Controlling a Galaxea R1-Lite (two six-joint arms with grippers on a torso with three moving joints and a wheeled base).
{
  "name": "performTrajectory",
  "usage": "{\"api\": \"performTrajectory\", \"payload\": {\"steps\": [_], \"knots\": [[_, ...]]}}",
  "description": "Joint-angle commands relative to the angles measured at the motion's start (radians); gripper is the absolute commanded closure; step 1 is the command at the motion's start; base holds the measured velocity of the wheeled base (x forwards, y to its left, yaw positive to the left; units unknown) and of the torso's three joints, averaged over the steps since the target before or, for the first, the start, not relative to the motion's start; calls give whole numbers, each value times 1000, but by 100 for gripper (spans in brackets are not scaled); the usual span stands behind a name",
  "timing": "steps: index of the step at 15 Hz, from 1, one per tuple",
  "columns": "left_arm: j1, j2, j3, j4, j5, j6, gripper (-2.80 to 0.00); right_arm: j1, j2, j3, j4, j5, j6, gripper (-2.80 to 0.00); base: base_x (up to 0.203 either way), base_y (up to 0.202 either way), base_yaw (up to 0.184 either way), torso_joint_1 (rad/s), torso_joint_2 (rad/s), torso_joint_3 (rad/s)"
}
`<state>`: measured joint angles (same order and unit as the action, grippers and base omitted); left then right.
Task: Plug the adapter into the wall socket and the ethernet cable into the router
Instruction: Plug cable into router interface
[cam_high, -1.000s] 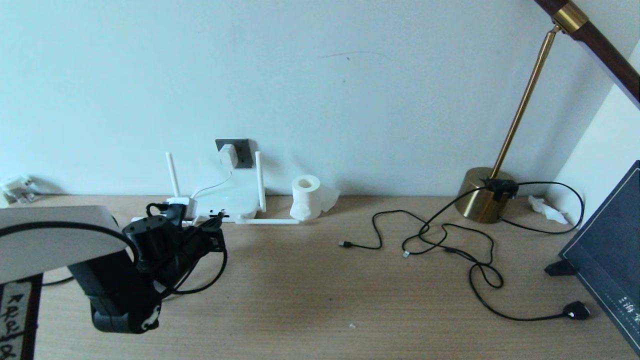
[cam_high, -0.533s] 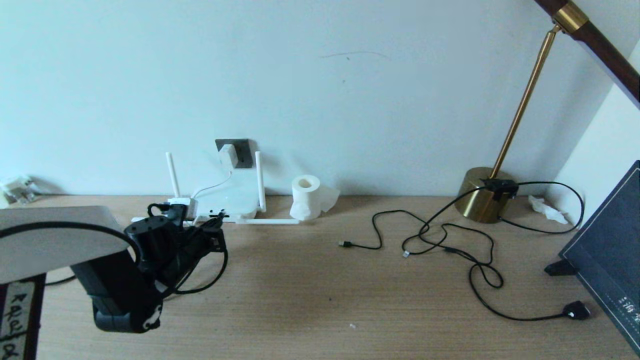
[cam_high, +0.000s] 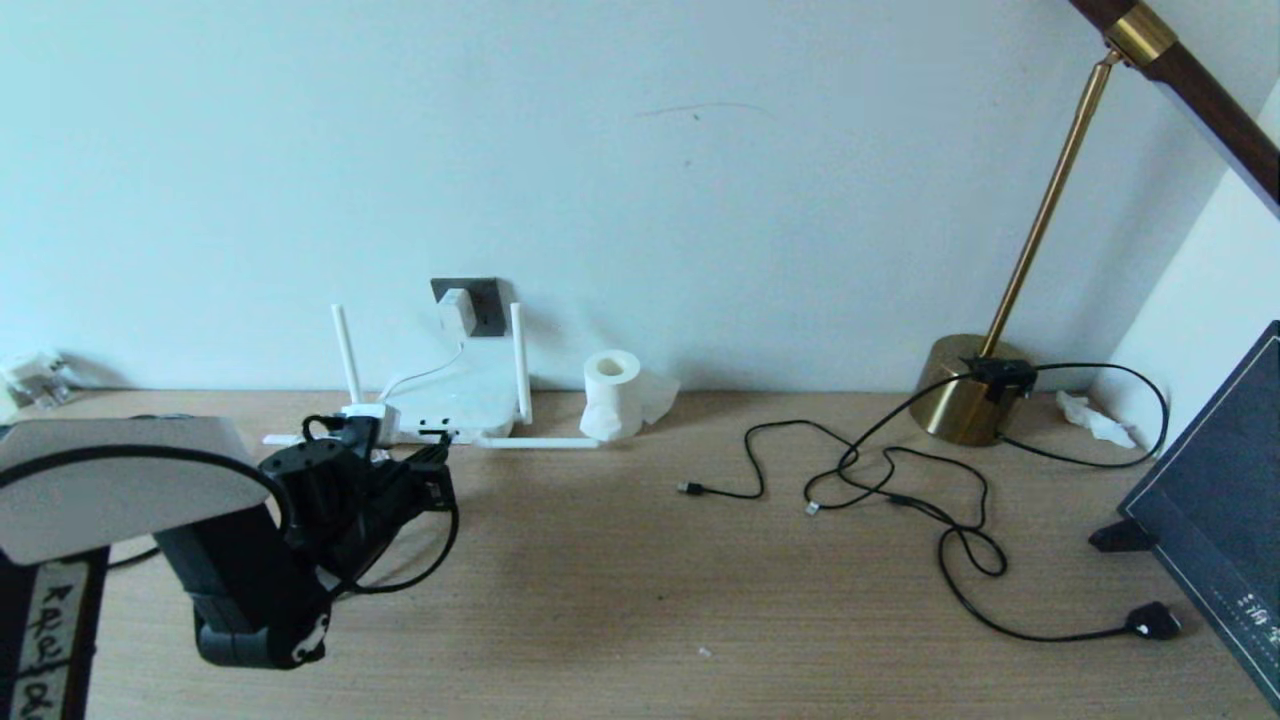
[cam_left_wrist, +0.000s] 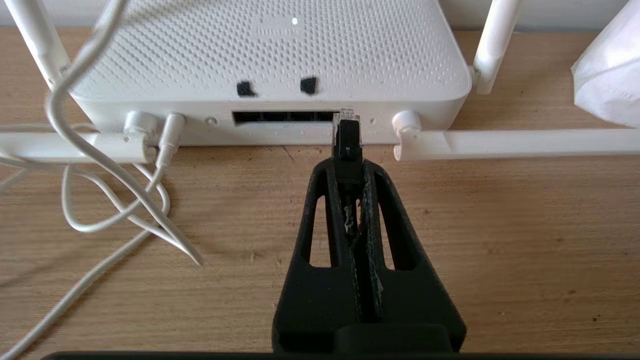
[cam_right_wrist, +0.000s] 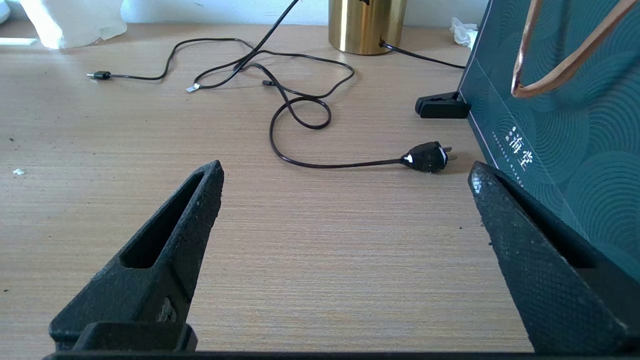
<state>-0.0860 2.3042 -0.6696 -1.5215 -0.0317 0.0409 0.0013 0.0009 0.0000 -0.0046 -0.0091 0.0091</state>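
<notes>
Up close against the router (cam_left_wrist: 270, 55): left gripper (cam_left_wrist: 348, 165), fingers (cam_left_wrist: 372, 200) pressed together and pinching the black plug of the ethernet cable (cam_left_wrist: 346, 137), clear tip of the plug touching the right end of the router's dark port strip; whether seated inside cannot be told. Slack of the router's white power cord looped on the table (cam_high: 620, 600) just in front of the router, left of the left gripper. On the wall just above the router, wall socket (cam_high: 486, 303) with the adapter (cam_high: 456, 309) plugged into its left side, thin white cord (cam_left_wrist: 75, 165) running down past the router's left side and coiled on the table beside it. Two antennas upright at the router's back corners, two lying flat along its front. Just right of the router, toilet-paper roll (cam_high: 612, 395). Well to the right of the router, right gripper (cam_right_wrist: 345, 180) raised over bare table, fingers (cam_right_wrist: 180, 235) spread wide and holding nothing, with a black lamp plug (cam_right_wrist: 427, 156) lying beyond them and a dark green bag (cam_right_wrist: 565, 125) beside the right finger.
</notes>
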Motion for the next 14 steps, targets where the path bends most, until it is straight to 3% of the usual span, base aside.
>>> {"api": "performTrajectory", "payload": {"steps": [1, 14], "knots": [[2, 9, -6, -8, -1, -1, 0, 0, 1, 2, 0, 0, 0, -280, 0, 0, 0, 0, 0, 0], [11, 24, -22, -8, 1, -16, 0, 0, 1, 0, 0, 0, 0, -280, 0, 0, 0, 0, 0, 0]]}}
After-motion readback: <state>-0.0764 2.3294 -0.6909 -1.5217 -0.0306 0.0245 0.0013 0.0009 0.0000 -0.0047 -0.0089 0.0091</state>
